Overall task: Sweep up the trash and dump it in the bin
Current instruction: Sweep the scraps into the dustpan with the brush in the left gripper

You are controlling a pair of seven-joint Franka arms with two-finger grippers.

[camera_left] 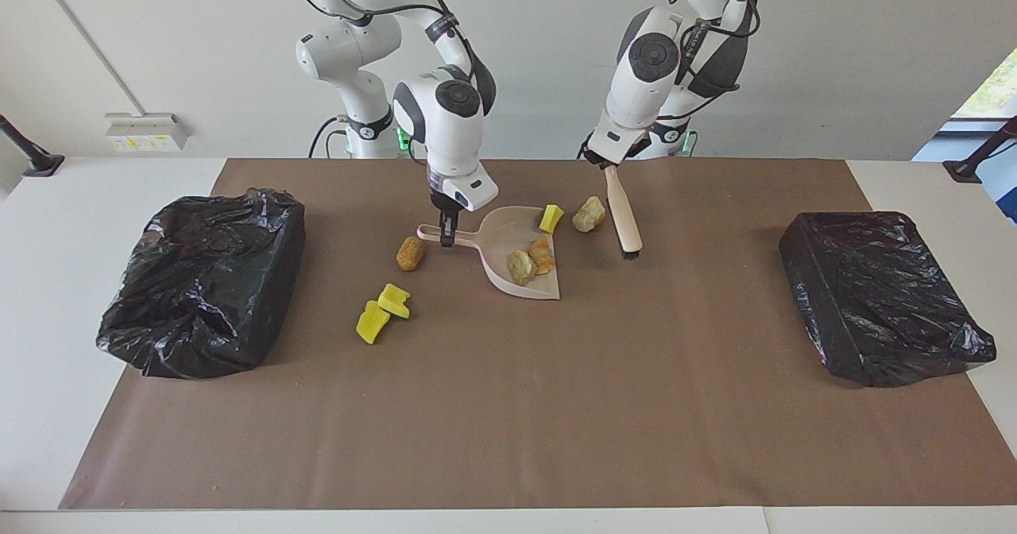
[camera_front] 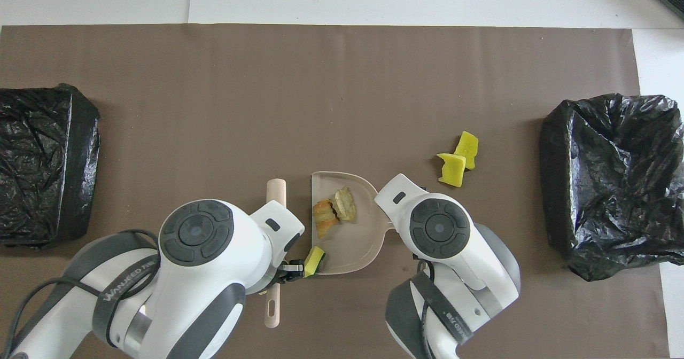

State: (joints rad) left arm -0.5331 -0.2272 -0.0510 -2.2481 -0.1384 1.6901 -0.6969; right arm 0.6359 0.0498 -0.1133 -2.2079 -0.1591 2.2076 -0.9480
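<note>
My right gripper (camera_left: 447, 234) is shut on the handle of the pale pink dustpan (camera_left: 508, 232), which lies on the mat (camera_left: 508, 407). Two tan-brown lumps (camera_left: 531, 261) sit in the pan (camera_front: 352, 247). A green-and-yellow sponge (camera_left: 551, 218) rests at the pan's edge nearest the robots. My left gripper (camera_left: 608, 164) is shut on the pale pink brush (camera_left: 626, 224), bristles above the mat beside the pan. A tan lump (camera_left: 589, 214) lies between pan and brush. A brown lump (camera_left: 410, 253) lies by the pan's handle. Two yellow sponge chunks (camera_left: 384, 311) lie farther out (camera_front: 457, 158).
One black-bagged bin (camera_left: 206, 280) stands at the right arm's end of the table (camera_front: 609, 177). A second black-bagged bin (camera_left: 882, 296) stands at the left arm's end (camera_front: 43, 161). The brown mat covers most of the table.
</note>
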